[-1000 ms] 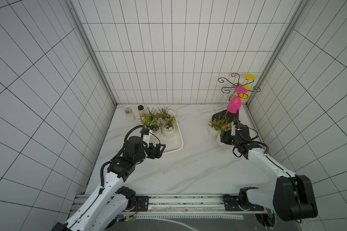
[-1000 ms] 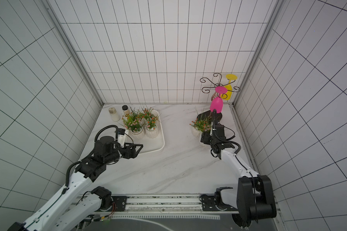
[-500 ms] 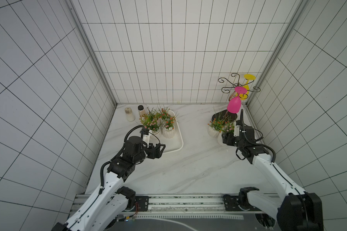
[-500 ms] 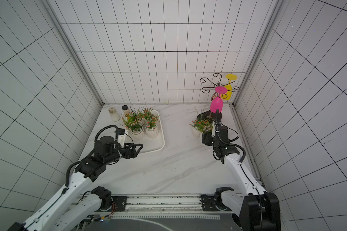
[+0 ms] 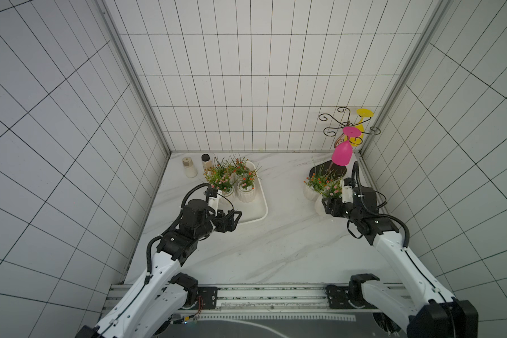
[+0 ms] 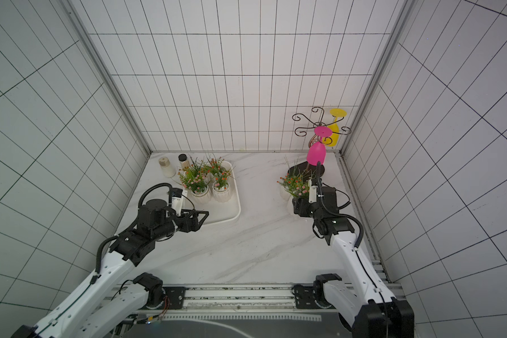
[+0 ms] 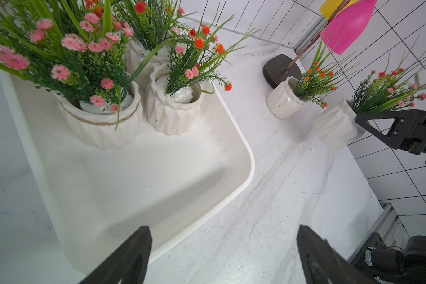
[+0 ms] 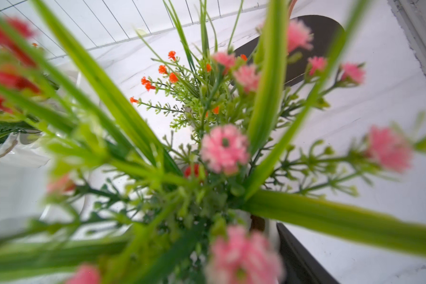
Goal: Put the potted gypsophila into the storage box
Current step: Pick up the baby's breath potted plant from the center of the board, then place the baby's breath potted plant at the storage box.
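Note:
The storage box (image 5: 259, 209) (image 6: 237, 209) (image 7: 244, 157) is a shallow white tray at the back left with three potted gypsophila in its far half. Two more pots are on the right. One with orange flowers (image 5: 309, 193) (image 7: 284, 100) stands on the table. The other, with pink flowers (image 5: 319, 207) (image 6: 290, 203) (image 7: 337, 124), leans in my right gripper (image 5: 327, 204) (image 6: 298, 205), which is shut on it. In the right wrist view its foliage (image 8: 221, 150) hides nearly everything except one finger (image 8: 295, 253). My left gripper (image 5: 236, 220) (image 6: 203, 220) (image 7: 223, 232) hangs open and empty over the tray's near corner.
Two small jars (image 5: 189, 167) (image 5: 206, 161) stand at the back left beside the tray. A scrolled wire rack on a dark base (image 5: 332, 170) holds a pink glass (image 5: 342, 153) and a yellow glass (image 5: 360, 128) right behind the right-hand pots. Tiled walls close in both sides.
My right gripper's jaws have closed on the pink-flowered pot, and the right arm's pose has shifted. The left arm has not moved.

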`<state>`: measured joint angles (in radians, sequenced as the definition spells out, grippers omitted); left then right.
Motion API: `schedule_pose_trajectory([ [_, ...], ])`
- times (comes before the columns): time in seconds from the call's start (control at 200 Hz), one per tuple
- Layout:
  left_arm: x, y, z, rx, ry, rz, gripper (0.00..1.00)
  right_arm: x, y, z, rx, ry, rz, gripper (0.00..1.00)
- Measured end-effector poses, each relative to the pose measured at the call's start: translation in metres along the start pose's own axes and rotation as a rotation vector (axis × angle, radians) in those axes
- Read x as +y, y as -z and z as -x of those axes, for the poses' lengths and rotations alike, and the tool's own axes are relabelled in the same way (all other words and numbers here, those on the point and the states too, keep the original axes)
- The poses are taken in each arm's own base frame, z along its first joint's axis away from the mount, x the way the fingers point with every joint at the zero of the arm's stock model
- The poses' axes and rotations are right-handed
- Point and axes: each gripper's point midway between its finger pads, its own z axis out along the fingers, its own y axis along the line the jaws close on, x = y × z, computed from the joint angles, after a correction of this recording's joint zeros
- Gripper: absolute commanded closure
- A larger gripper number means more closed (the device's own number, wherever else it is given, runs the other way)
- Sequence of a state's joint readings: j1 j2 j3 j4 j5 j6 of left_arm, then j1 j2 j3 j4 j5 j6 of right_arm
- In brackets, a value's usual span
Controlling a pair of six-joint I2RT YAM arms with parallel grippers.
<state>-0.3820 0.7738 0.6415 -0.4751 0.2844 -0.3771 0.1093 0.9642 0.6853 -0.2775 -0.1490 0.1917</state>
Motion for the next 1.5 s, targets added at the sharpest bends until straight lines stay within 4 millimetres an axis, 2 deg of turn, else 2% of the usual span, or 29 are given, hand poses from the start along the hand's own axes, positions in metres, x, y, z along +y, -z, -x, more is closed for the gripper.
schedule_pose_trajectory([
  [0.495,0.001,0.001,0.003,-0.003,0.004,0.007,0.08,0.042,0.026,0.010,-0.058,0.090,0.222,0.28],
  [0.92,0.011,0.007,0.006,-0.001,0.043,0.065,0.08,0.071,0.035,0.018,-0.092,0.122,0.389,0.30],
  [1.069,0.023,0.010,0.008,-0.006,0.082,0.106,0.08,0.089,0.041,0.022,-0.119,0.157,0.468,0.31],
  [1.229,0.035,0.012,0.007,-0.002,0.122,0.145,0.08,0.117,0.047,0.023,-0.140,0.211,0.568,0.30],
  [1.499,0.046,0.015,0.007,-0.006,0.168,0.177,0.09,0.147,0.035,0.008,-0.086,0.254,0.656,0.31],
])
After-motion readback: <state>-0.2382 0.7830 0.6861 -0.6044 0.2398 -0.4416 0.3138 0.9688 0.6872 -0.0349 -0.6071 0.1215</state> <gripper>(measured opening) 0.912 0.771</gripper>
